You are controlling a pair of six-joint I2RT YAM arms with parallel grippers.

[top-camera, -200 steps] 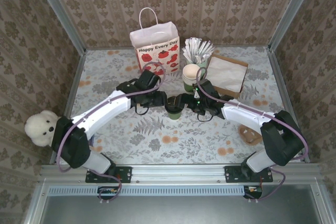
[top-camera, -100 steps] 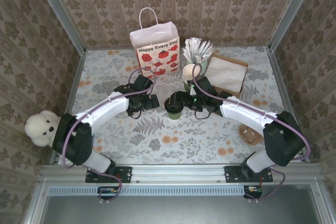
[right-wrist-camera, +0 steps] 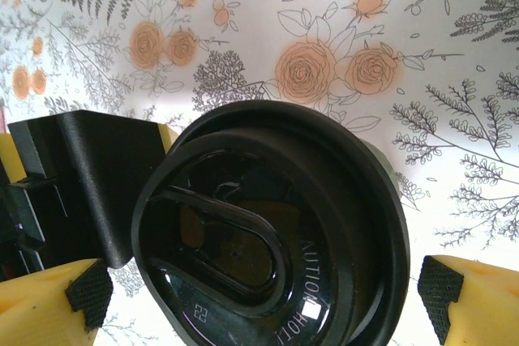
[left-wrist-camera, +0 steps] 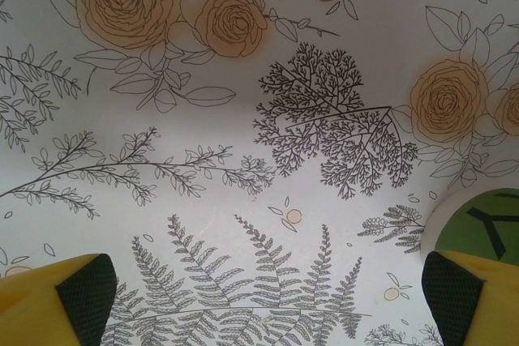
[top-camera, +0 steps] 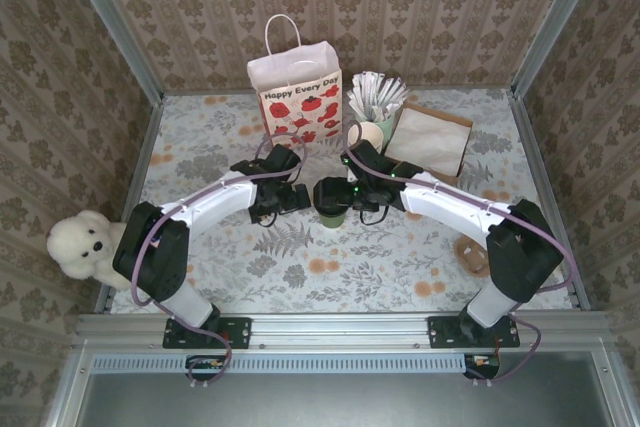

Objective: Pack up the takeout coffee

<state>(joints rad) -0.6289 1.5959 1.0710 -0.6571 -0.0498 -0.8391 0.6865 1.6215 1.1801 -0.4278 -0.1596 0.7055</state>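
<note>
Cup: small, green paper, standing upright near the centre of the floral table. Lid: round, black plastic, raised-lettered, seated on the cup's rim.

The near desk lies open; behind the lidded cup, the gift bag and cup stack block passage.

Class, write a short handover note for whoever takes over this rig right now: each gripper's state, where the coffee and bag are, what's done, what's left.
Left gripper: open, empty, low over the table, beside the takeout coffee.
Right gripper: open, straddling the coffee's top, not gripping.
Takeout coffee: upright mid-table, black lid on, between the two grippers.
Paper bag: standing at the back, behind the coffee.
Done: lid fitted. Left: probably grasp the coffee and set it in the bag.
</note>
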